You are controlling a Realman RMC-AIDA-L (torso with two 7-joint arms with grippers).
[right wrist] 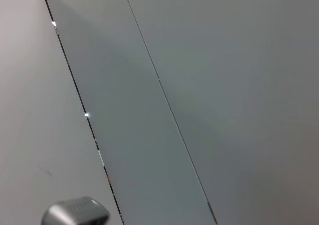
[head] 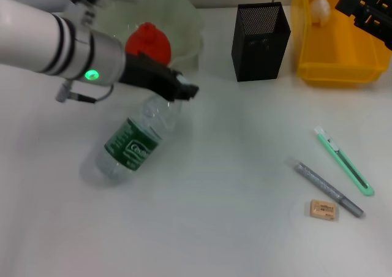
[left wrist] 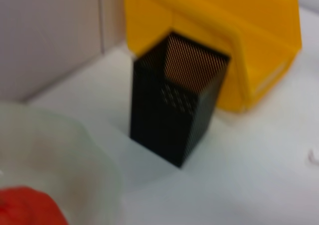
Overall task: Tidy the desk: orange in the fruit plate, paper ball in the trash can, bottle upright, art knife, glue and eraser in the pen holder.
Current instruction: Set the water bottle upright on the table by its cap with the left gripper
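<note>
Bottle (head: 131,143) tilted, clear plastic, green label; long axis diagonal, neck toward far-right, held in left gripper (head: 184,90). Left gripper finger spread: cannot tell. Orange (head: 148,42) in translucent fruit plate (head: 187,29). Left wrist view adds mesh texture of black pen holder (left wrist: 174,98), yellow bin (left wrist: 249,31) behind. Right gripper (head: 367,7) parked over bin, state unclear.

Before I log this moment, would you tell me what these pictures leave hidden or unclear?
- Left hand: in the head view its fingers merge into one dark shape over the bottle, so their exact spread is unclear.
- Right hand: cut off by the head view's edge above the yellow bin; its wrist view shows only wall.
- Orange: partly hidden behind the left arm.
- Pen holder: dark interior, contents unreadable in either view.
</note>
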